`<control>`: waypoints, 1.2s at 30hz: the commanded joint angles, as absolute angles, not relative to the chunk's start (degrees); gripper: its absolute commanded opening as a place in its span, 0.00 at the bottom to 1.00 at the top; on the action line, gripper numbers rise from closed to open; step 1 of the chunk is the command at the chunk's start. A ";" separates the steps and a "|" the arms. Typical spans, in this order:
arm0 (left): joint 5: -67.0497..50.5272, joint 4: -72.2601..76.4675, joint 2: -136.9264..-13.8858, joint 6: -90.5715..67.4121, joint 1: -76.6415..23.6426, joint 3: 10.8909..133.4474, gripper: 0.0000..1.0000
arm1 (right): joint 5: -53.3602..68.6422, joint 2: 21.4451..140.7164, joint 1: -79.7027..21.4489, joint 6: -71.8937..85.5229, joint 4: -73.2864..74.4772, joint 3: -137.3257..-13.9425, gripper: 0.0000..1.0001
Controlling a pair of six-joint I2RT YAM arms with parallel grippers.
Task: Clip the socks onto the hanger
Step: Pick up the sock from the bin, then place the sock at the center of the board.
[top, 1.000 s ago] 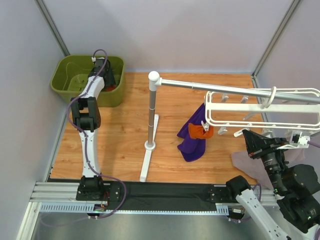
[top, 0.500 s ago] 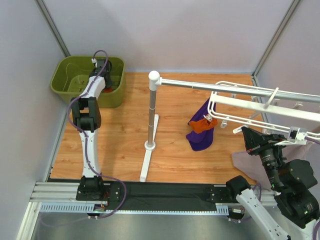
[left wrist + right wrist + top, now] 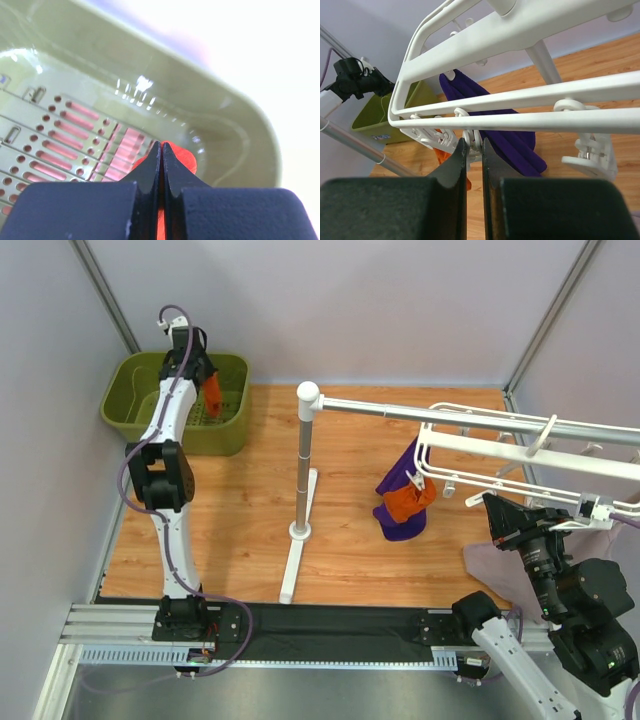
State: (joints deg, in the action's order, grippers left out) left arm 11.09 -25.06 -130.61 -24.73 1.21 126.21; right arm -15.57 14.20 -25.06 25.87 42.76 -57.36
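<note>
Left arm stands tall over the far-left corner, and the left gripper [image 3: 200,373] pinches an orange-red sock [image 3: 212,396] that dangles above the green bin [image 3: 118,405]. Out in the middle of the desk [image 3: 240,510], a white post [image 3: 302,455] carries a silver rail [image 3: 430,413] running off to the right. The white hanger [image 3: 520,452] hooks over that rail. From its left end hang a dark purple cloth [image 3: 398,525] and, in front of it, the second sock [image 3: 408,502], bunched up bright against the purple. The right gripper [image 3: 598,508] is up against the hanger's near bar. A pale lilac cloth [image 3: 488,562] lies on the desk just below it
</note>
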 commanded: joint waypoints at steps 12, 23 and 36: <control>3.61 -21.01 -119.36 -30.85 2.29 123.49 0.00 | -16.26 14.24 -25.22 26.28 53.70 -56.69 0.00; -3.86 -17.48 -100.92 -45.42 1.85 105.74 0.00 | -12.66 17.13 -25.14 25.93 54.66 -59.41 0.00; -6.94 -17.05 -68.84 -52.56 -2.81 79.04 0.00 | -4.48 23.64 -25.22 26.11 55.72 -63.37 0.00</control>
State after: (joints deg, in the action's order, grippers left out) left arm -5.52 -18.13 -76.18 -49.47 -0.89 82.76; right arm -8.05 22.41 -25.06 26.55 47.03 -63.96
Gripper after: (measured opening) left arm 0.007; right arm 0.084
